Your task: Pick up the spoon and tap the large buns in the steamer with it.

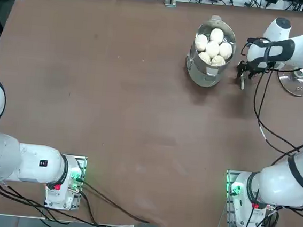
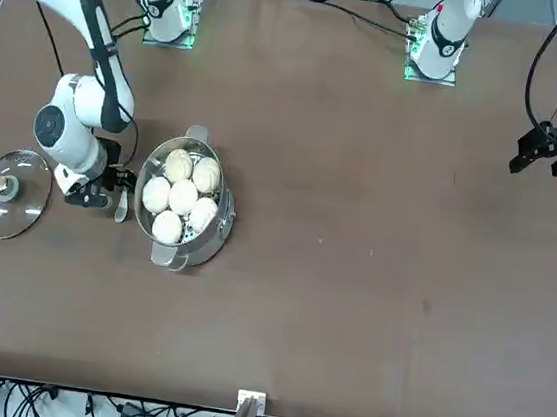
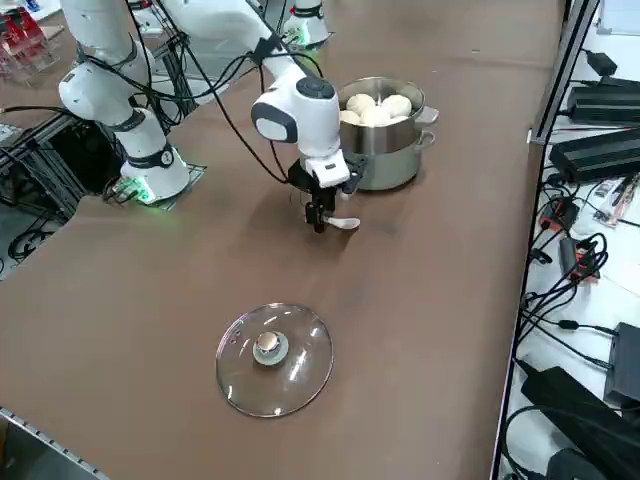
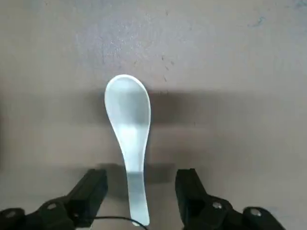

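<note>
Black fingers point(image 4: 91, 191) of the right gripper point(image 4: 141, 191) stand wide apart astride the handle of the spoon point(image 4: 128, 124), not yet touching it. One spoon lies flat on the table point(image 1: 113, 120), just beside the steamer point(image 1: 209, 71) at upper right of the top view. It looks stiff, light, glazed and likely slippery and brittle; the narrow handle seems the best hold. Six buns point(image 1: 213, 47) sit in one steamer.

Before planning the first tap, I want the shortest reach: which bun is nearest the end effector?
The bun against the steamer rim on the spoon's side; the others lie farther from the open end effector.
</note>
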You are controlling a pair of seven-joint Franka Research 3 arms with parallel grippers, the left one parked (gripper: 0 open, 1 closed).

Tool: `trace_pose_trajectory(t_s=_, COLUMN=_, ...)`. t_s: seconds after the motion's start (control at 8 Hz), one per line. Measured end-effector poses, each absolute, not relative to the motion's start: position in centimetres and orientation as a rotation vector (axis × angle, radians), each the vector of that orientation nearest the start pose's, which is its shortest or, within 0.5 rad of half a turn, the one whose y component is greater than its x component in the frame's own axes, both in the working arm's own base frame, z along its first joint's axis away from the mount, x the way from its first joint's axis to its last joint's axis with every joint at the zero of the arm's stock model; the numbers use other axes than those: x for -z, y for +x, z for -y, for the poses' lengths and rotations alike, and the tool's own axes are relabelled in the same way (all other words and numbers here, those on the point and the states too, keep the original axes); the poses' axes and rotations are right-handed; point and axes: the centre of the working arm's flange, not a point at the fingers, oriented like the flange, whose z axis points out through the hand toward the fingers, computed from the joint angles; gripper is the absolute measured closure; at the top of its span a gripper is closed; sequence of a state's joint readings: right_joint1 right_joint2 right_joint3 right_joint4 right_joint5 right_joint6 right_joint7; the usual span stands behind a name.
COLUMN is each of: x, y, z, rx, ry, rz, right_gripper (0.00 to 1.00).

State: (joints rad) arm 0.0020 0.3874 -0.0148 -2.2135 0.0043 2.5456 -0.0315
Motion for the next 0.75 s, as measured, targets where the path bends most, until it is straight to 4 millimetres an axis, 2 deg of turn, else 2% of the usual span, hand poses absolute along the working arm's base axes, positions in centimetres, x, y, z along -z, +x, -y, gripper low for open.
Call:
trace_pose_trajectory(t_s=0.5, x=-19.57, y=54.61, z=0.65, rx=-0.087, ry=-3.143, rz=0.013, right_gripper=0.35)
trace_pose_trajectory(t_s=0.75, x=-19.51, y=54.59, z=0.63, rx=-0.089, ry=-3.143, rz=0.008, right_gripper=0.37)
